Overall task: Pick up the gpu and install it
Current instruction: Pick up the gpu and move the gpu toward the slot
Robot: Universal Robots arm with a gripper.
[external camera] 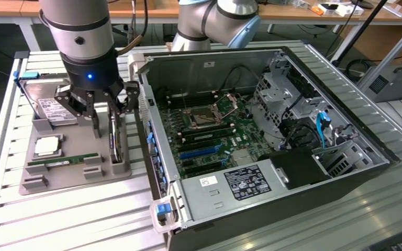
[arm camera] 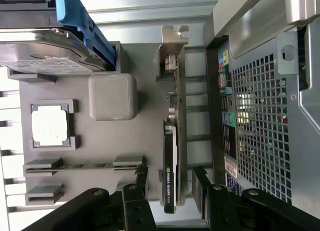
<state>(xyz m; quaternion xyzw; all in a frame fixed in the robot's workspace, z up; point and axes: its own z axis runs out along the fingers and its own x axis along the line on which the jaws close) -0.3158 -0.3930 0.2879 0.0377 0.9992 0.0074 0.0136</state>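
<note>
Gripper [arm camera: 171,171] released, jaws wide, straddling upright gpu [arm camera: 170,141] in gray holder [arm camera: 125,136], gaps both sides; PC case [arm camera: 260,116] just beside.

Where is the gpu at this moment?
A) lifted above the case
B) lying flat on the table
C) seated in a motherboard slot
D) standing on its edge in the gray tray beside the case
D: the gpu stands on edge in the gray tray, outside the case, with the open gripper astride it.

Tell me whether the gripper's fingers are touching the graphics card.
Apart. The wrist view shows the open fingers on either side of the graphics card, with a visible gap on each side.
</note>
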